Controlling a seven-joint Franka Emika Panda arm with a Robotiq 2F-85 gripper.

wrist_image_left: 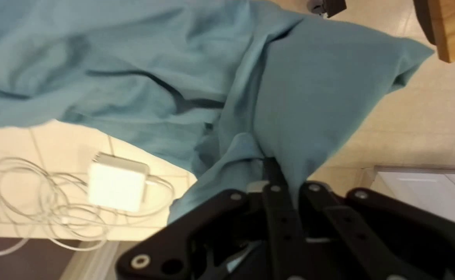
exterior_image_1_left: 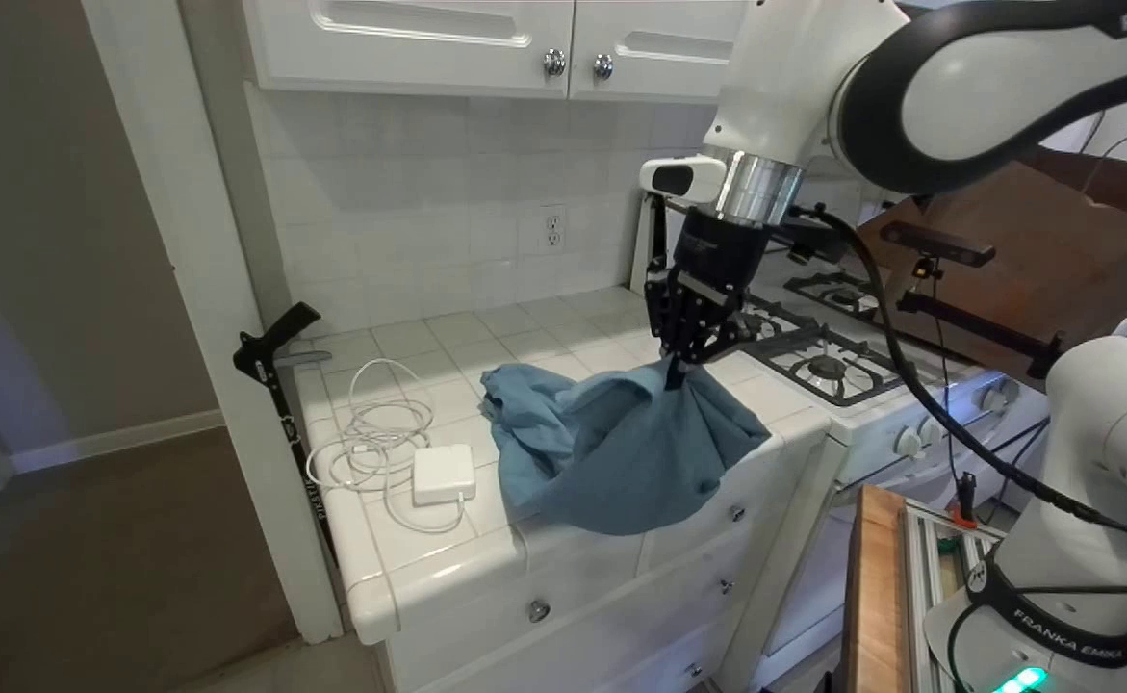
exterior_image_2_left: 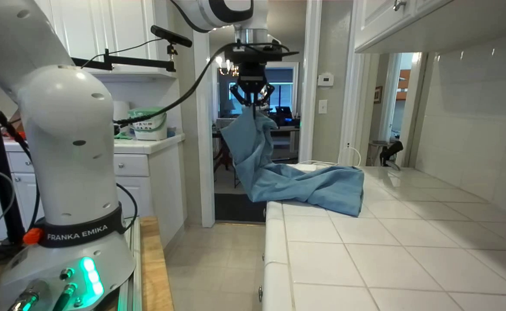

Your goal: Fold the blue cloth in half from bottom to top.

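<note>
Cloth (exterior_image_2_left: 274, 177), blue and wrinkled, hangs pinched in the claw (exterior_image_1_left: 676, 371), partly slumped on square white tiles (exterior_image_2_left: 386, 255).

Clamped on blue cloth (exterior_image_1_left: 611, 462), pointing down

Pinching the upper end of the blue cloth with the gripper (exterior_image_1_left: 676, 372); in the wrist view, close together at the fingers (wrist_image_left: 274, 173), with blue cloth between. Holding the wrist (exterior_image_2_left: 252, 35) nearly vertical, directly above that end. Carrying the forearm (exterior_image_1_left: 996, 96) higher than the blue cloth, off to one side of it. Standing on the base (exterior_image_2_left: 54, 261), well apart from the blue cloth, with green lights (exterior_image_2_left: 92, 276) lit.
</note>
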